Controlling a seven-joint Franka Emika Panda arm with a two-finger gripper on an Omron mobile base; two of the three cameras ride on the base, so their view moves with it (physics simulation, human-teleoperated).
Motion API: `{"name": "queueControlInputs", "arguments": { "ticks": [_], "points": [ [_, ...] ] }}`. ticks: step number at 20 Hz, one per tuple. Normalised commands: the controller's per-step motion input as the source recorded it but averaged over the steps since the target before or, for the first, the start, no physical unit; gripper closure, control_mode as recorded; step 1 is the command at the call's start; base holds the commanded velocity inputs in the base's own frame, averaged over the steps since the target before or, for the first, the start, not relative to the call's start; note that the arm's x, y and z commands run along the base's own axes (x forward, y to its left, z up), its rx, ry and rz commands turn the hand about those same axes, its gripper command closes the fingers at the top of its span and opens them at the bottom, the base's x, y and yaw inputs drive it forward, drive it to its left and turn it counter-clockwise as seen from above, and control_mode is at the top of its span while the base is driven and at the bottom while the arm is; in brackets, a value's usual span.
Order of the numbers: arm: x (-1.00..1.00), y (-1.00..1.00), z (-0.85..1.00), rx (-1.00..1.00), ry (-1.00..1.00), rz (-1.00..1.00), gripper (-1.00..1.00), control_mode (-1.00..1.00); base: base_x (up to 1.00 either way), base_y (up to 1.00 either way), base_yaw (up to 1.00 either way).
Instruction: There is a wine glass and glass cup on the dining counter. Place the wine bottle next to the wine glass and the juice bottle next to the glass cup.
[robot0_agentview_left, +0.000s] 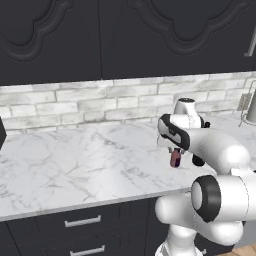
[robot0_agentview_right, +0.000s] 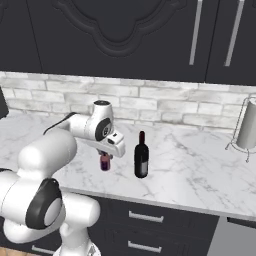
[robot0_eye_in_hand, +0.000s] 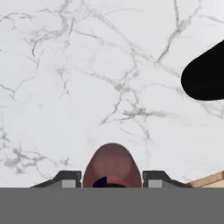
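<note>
- The end effector (robot0_agentview_right: 105, 159) points straight down and is clamped on the juice bottle (robot0_agentview_right: 105, 162), its fingers (robot0_eye_in_hand: 70, 179) on either side of the cap.
- The small reddish-purple bottle is near the front edge of the marble table (robot0_agentview_left: 75, 160).
- The wine bottle (robot0_agentview_right: 141, 156) stands upright just beside it, untouched.

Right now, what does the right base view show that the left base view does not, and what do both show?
Right base view alone: a clear view of the wine bottle standing beside the arm, and a paper towel roll on its stand. Left base view alone: a long bare stretch of counter to the arm's left. Both: the claw shut on the juice bottle, and the brick wall.
</note>
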Motion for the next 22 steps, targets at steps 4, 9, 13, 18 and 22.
{"name": "queueControlInputs", "arguments": {
  "ticks": [4, 9, 13, 18, 22],
  "points": [
    [-0.25, 0.04, 0.28, 0.00, 0.00, 0.00, 1.00, -1.00, 0.00, 0.00, 0.00],
    [-0.22, 0.02, 0.28, 0.00, 0.00, 0.00, 1.00, -1.00, 0.00, 0.00, 0.00],
    [-0.03, 0.00, 0.03, -0.01, 0.01, 0.00, 1.00, -1.00, 0.00, 0.00, 0.00],
    [0.00, 0.00, 0.00, 0.00, 0.00, 0.00, 1.00, -1.00, 0.00, 0.00, 0.00],
    [0.00, 0.00, 0.00, 0.00, 0.00, 0.00, 1.00, -1.00, 0.00, 0.00, 0.00]
  ]
}}
